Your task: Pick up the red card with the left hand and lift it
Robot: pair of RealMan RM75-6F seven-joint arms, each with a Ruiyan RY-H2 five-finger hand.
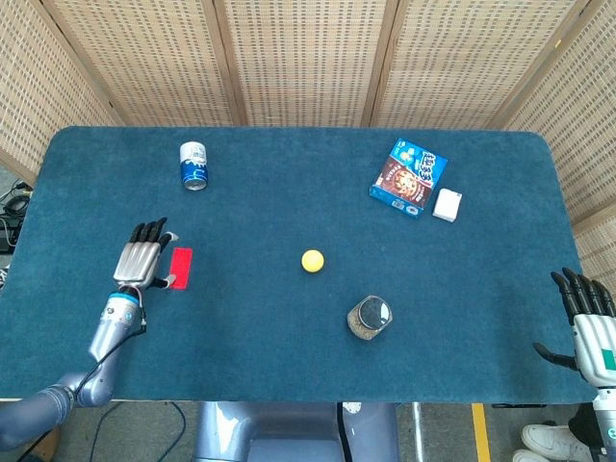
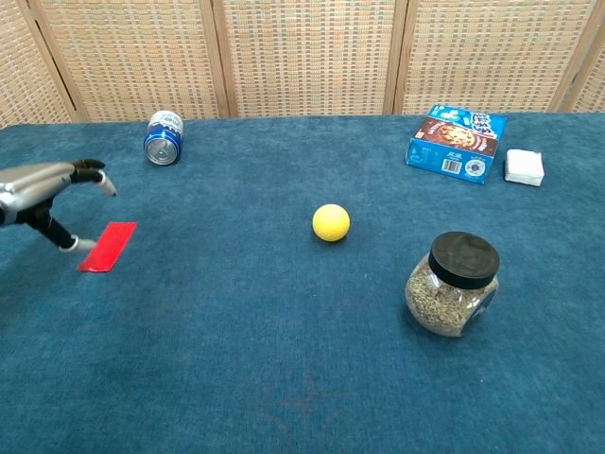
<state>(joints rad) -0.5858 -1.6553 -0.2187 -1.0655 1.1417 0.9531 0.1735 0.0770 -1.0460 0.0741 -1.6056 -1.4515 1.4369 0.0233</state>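
Left hand (image 1: 137, 264) poised beside flat red rectangular card (image 1: 180, 267) on the blue felt-covered table (image 1: 289, 327).
Its fingers are spread and grasp nothing, the thumb tip at the card's left edge; the right hand (image 1: 589, 322) hovers open-fingered above the table's near right corner.

The worktop (image 1: 289, 337) is covered in matt blue cloth with a short felt-like nap. On it, near its left edge, the red card (image 1: 180, 267) looks flat, thin and smooth, plastic or coated paper. Beside the card, the left robot hand (image 1: 137, 262) has a brushed silver metal back and dark matt fingers (image 2: 92, 166). Behind the worktop, woven cane panels (image 1: 308, 58) sit in pale wooden frames. The jar (image 2: 452, 287) is clear and glossy with a matt black lid
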